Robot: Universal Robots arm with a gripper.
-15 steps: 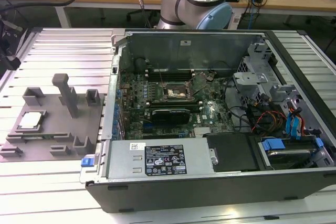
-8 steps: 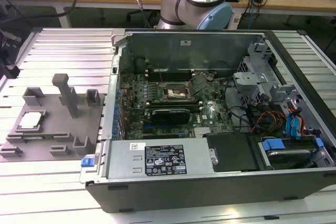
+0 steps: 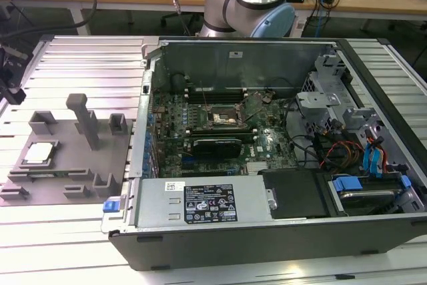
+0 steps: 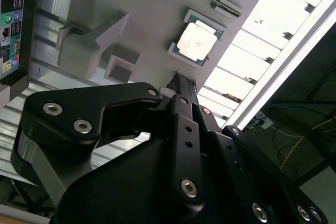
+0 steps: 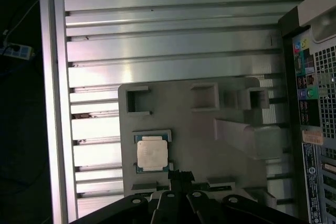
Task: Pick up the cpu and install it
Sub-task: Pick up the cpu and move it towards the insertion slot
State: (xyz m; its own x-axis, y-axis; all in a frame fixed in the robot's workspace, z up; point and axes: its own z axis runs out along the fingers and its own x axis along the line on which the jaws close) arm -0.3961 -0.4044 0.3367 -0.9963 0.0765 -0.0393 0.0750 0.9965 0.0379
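The cpu (image 3: 38,153) is a small square chip with a silvery top. It lies flat in a shallow nest near the exterior view's left edge of a grey fixture plate (image 3: 73,165). Both wrist views show the cpu (image 5: 152,154) (image 4: 197,44) lying below my gripper. My gripper (image 5: 181,174) (image 4: 179,80) hangs above the fixture plate, well above the chip and not touching it. Its black fingers are closed together and hold nothing. The motherboard socket (image 3: 223,119) lies inside the open computer case (image 3: 267,245).
A tall grey post (image 3: 85,119) and several small raised blocks stand on the fixture plate (image 5: 194,129). The case's rear panel (image 5: 315,108) rises right beside the plate. Everything rests on a ribbed aluminium table (image 3: 87,65). A dark object (image 3: 10,71) sits at the exterior view's left edge.
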